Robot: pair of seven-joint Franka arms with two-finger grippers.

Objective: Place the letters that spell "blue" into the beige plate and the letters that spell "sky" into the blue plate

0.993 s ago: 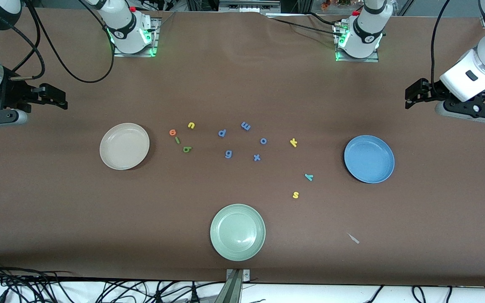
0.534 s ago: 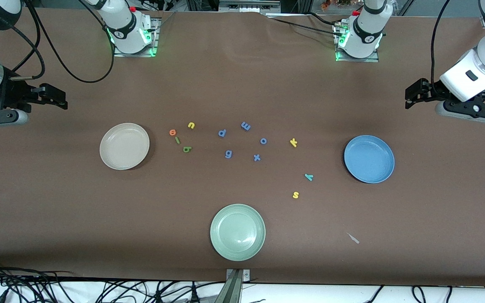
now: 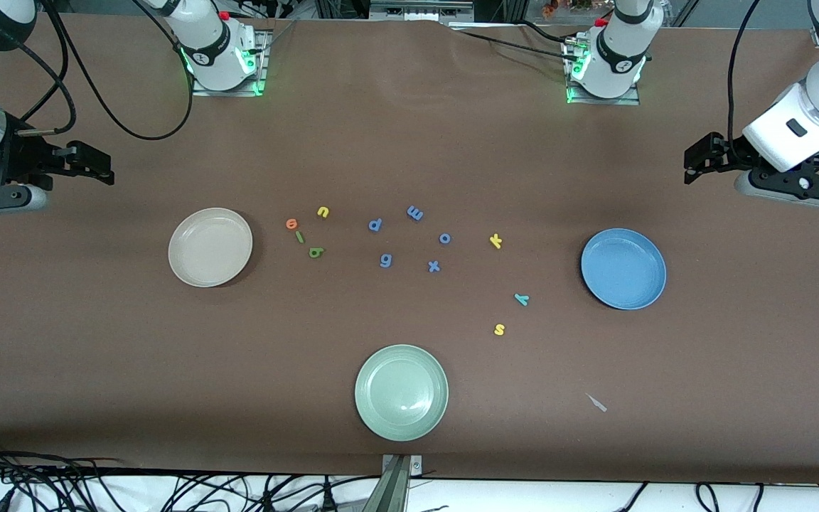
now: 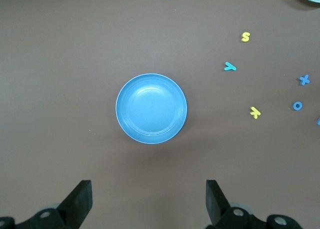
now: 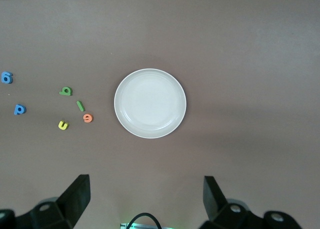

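We hold our left gripper (image 4: 146, 201) in the air over bare table at the left arm's end, fingers spread wide and holding nothing; our right gripper (image 5: 145, 199) waits the same way, wide open and empty, at the right arm's end; the beige plate (image 3: 210, 247) sits toward the right arm's end with nothing in it, and just beside it lie the orange e (image 3: 291, 224), the green l (image 3: 300, 237), the dark green b (image 3: 316, 252) and the yellow u (image 3: 323, 211); the blue plate (image 3: 623, 269) sits toward the left arm's end, also holding nothing; near it lie the yellow k (image 3: 496, 241), the teal y (image 3: 521, 299) and the yellow s (image 3: 500, 329), the s nearest the front camera; the blue letters (image 3: 414, 212) are scattered between the two groups; a pale green plate (image 3: 401, 392) lies nearest the front camera
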